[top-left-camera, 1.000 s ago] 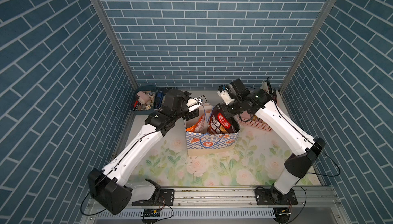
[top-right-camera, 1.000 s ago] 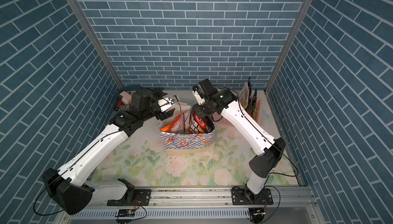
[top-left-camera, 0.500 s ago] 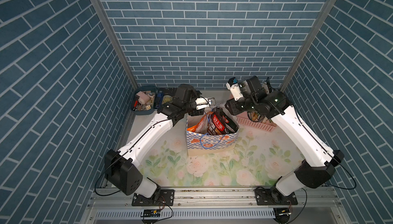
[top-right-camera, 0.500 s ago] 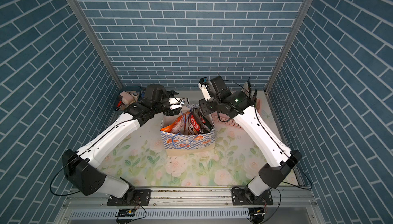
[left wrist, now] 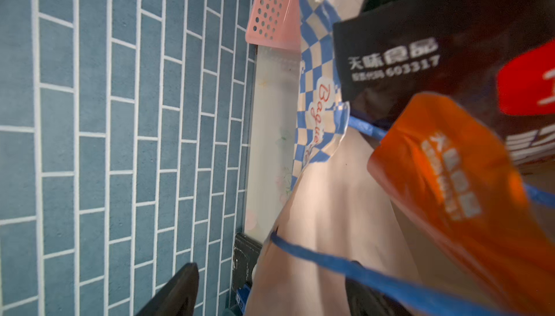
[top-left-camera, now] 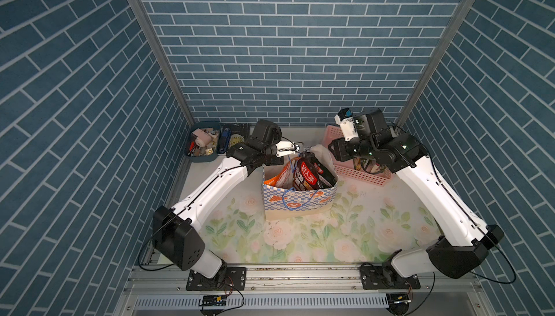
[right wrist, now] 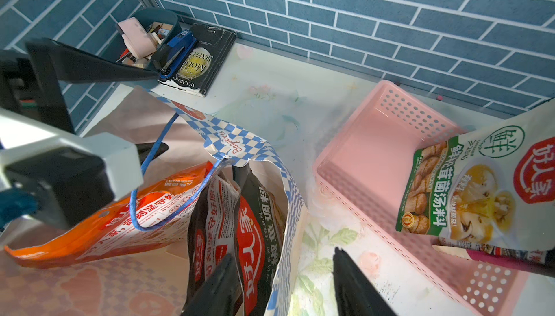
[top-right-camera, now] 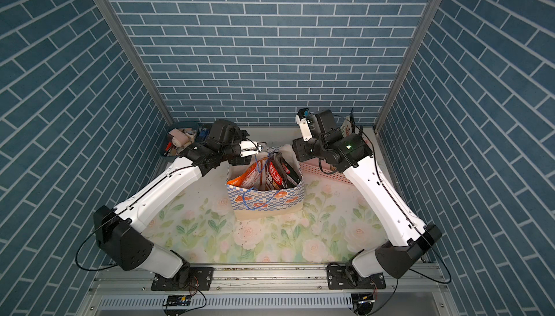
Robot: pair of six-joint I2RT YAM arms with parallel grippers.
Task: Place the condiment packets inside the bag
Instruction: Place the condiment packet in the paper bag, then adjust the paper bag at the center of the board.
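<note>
Right claw (right wrist: 282, 251), half spread and empty, hovers above the side wall of the bag (top-left-camera: 300, 203), which I see upright on the bench (top-left-camera: 240, 239), an orange packet (top-left-camera: 280, 177) and black packets (top-left-camera: 309, 174) standing inside. Left claw (top-left-camera: 301, 147) gapes wide across its rear rim. Farther back, a white-green packet (right wrist: 480, 185) leans in the pink basket (top-left-camera: 360, 174).

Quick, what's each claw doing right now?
Left claw: open, straddling the bag rim.
Right claw: open and empty, next to the black packet standing in the bag.
</note>
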